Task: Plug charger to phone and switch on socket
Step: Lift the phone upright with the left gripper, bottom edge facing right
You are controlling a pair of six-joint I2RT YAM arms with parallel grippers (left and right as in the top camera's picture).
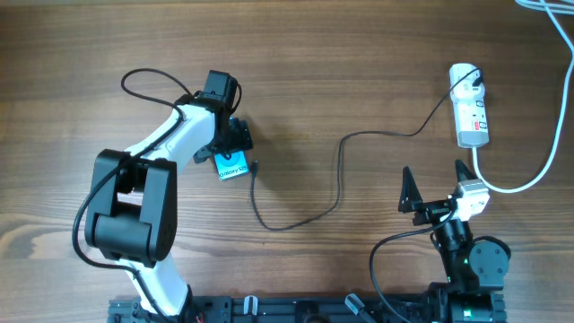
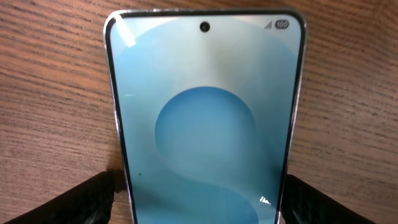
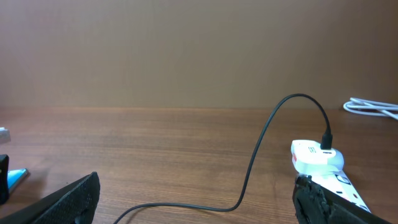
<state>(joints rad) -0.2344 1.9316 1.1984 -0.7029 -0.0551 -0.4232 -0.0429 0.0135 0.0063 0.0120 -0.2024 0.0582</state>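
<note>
**Hold steady for plug-in**

We saw left pincer (image 2: 202, 190) clamped on phone (image 2: 205, 112), left of bench centre; tip of charger (image 1: 339, 170) lay just beside it. Right pincer (image 1: 437, 184) gaped empty near front edge. Best held flat, port toward tip.

Brown wood-grain table top (image 1: 359, 54)

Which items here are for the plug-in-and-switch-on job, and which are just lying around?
Job:
- phone
- charger
- socket

Just there:
- white cord, the socket's own lead
- table
</note>
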